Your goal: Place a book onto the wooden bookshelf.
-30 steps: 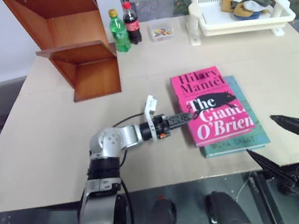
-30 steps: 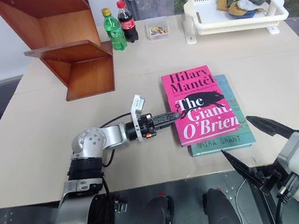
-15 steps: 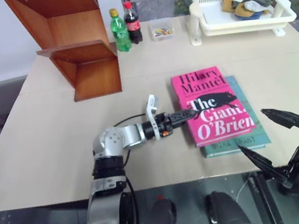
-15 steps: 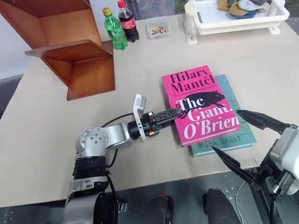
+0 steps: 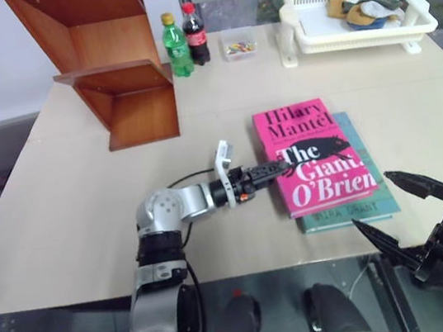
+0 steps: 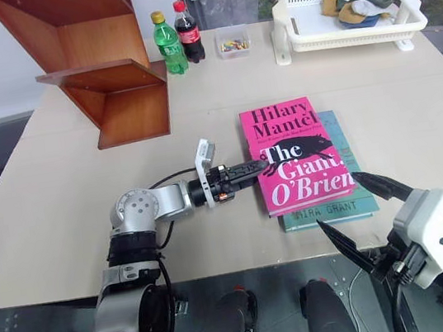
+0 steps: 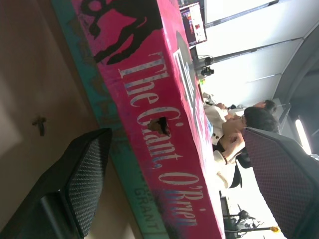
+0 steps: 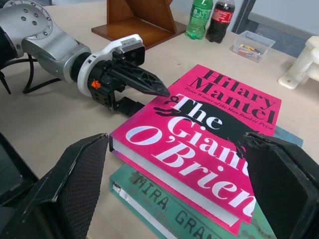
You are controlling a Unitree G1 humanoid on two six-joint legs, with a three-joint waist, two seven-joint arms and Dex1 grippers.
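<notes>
Two books: pink book (image 5: 313, 152) stacked on teal book (image 5: 353, 211). One wooden bookshelf (image 5: 105, 58). Two bottles: green bottle (image 5: 177, 47), cola bottle (image 5: 195, 35). One small clear box (image 5: 237, 44). One white basket (image 5: 355, 25), contents not countable. One counter (image 5: 70, 214). Two hands: left hand (image 5: 276, 169), right hand (image 5: 395, 211).

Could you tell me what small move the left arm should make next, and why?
Probably close the left pincer on the pink book. Its fingers stand open around the book's left edge, one above the cover and one below, and the book lies flat on the teal book, far from the wooden bookshelf.
</notes>
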